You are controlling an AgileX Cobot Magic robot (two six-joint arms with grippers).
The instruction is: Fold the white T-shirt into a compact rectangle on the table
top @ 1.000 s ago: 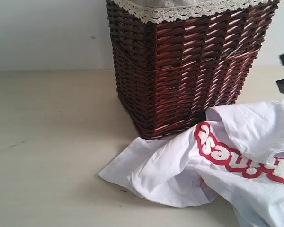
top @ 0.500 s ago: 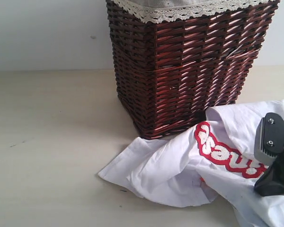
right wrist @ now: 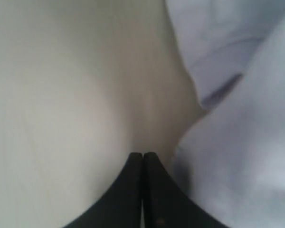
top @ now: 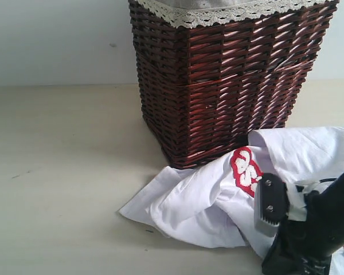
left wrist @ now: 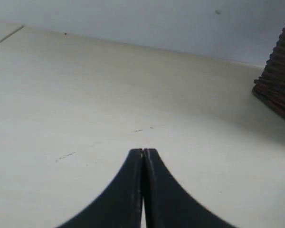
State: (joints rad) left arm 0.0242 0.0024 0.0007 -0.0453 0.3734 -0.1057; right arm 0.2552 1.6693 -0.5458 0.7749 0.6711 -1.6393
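Exterior view, left to centre: nothing has changed. The broad, pale beige, faintly wood-grained table [top: 63, 172] lies bare there. The left gripper [left wrist: 143, 153] shows in its wrist view only, with its black fingers pressed together on nothing above bare table.

Right side: the right arm has come down from the frame edge into the crumpled white cotton T-shirt [top: 189, 200]. The right gripper [right wrist: 143, 156] has gone from part-open to closed, and its fingers now meet tip to tip. The wrist view shows cloth just beside them and none visibly between them (a pinch on a thin layer cannot be excluded). The shirt's red band of fuzzy white lettering [top: 245, 171] is now mostly hidden by the right gripper. Several letters showed before; only a short curl remains in view. Judgement: folding is at its start, and the heap needs spreading flat first.

Surface and room: the table is matte with a few dark specks. The shirt lies on it against the foot of the tall dark brown wicker basket [top: 223, 86], which has a cream lace-trimmed liner [top: 218, 11]. A plain pale wall [top: 57, 40] stands behind. The open area to the left suits spreading.
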